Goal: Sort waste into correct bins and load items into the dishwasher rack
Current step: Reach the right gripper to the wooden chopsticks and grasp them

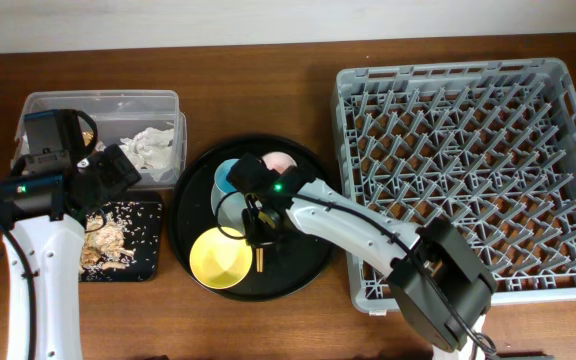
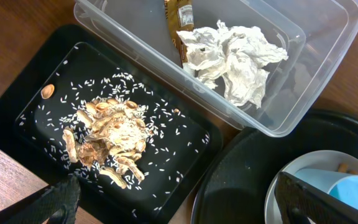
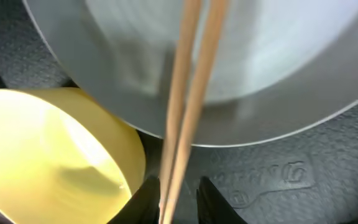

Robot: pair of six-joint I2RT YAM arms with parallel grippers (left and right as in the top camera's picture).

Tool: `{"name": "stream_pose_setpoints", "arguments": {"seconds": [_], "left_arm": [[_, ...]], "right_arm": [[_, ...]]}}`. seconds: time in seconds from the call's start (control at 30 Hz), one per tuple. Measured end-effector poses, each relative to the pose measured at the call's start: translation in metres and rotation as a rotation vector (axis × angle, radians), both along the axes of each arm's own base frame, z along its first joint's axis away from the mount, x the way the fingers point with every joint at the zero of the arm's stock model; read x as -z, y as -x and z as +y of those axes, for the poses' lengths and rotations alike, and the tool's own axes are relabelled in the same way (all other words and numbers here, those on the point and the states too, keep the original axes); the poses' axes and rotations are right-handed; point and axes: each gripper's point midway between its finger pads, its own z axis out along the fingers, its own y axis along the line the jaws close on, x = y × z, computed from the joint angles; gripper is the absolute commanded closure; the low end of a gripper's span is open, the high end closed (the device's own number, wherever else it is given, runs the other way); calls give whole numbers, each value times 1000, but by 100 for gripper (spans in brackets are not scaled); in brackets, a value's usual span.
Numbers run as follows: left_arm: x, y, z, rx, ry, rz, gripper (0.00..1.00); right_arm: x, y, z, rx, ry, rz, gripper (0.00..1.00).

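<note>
Closest to your right wrist lens: pair of wooden chopsticks, side by side, crossing the rim of the pale grey-green plate and running down between your right gripper fingers. One finger looks to be touching the wood, with a thin dark gap at the other. Cannot tell if the pinch holds.

Landmark: large round black tray.
- On it: plate, with the yellow bowl just beside it at the near edge, the light-blue cup on the plate, and the pink cup at the far side.
- Left of it: shallow black tray with food scraps and scattered rice. Beyond that is the clear box holding the crumpled napkin and gold foil wrapper.
- Right of it: dishwasher rack, nothing loaded.

Your left gripper hangs over the shallow tray with its fingers spread wide and nothing held.
</note>
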Motion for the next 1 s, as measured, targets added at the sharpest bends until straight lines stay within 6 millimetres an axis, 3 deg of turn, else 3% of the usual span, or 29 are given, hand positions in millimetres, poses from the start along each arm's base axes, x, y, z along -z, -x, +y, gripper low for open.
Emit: {"name": "stream_pose_setpoints", "arguments": {"seconds": [0.1,0.3,0.5,0.77,0.87,1.0], "left_arm": [[0,0,0,0,0,0,1],[0,0,0,0,0,0,1],[0,0,0,0,0,0,1],[0,0,0,0,0,0,1],[0,0,0,0,0,0,1],[0,0,0,0,0,0,1]], "right_arm": [[0,10,8,-32,0,-2,78],[4,11,-3,-33,78,-37,78],[12,22,10,-76,67,-64,76],[17,10,0,-47,93,-102,75],[-1,-3,-17,3,83,-111,75],[-2,1,-11,-13,71,-115,75]]}}
